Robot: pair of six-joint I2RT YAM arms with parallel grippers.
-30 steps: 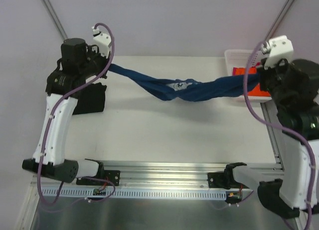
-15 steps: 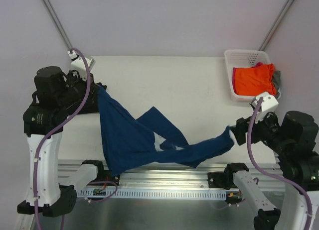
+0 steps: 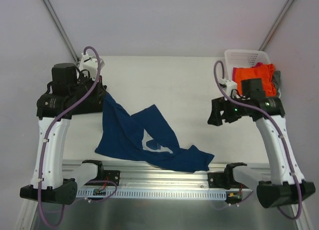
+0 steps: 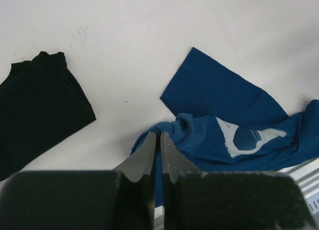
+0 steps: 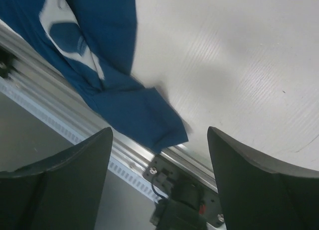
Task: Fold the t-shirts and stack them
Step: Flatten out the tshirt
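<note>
Since half a second ago the right arm has let go of the shirt end and moved down and in toward the middle of the surface, while the left arm has come inward, so the cloth that hung between them now lies slumped on the surface. The left fingers [image 4: 147, 155] are pressed together with a strip of blue cloth showing between them, so they appear to pinch one bunched edge of the navy blue cotton t-shirt [image 3: 124, 133]. The right fingers [image 5: 84, 155] stand wide apart with nothing between them, hovering above the bare white surface beyond the shirt's right end. Outward from the left grip, the shirt runs down and to the right in a twisted, crumpled band, its pale chest print [image 4: 234, 138] half folded in, and its far end lies on the grooved aluminium rail [image 3: 164, 170] at the near edge of the white surface [image 3: 174, 90]. A plain black cloth shirt [image 4: 35, 110] lies flat just left of the left fingers, apart from the blue one. The white plastic basket [image 3: 239, 53] at the far right corner holds a bright orange shirt [image 3: 251, 78], with slivers of pink and grey beside it. The folding proper looks not yet begun; the shirt first needs spreading flat. With only one pinch point, a pull from the left would probably drag the twist along and bunch it tighter. The end on the rail could snag there or slide off the edge. Grabbing blind into the heap, the right fingers may catch two layers and lock the twist in.
</note>
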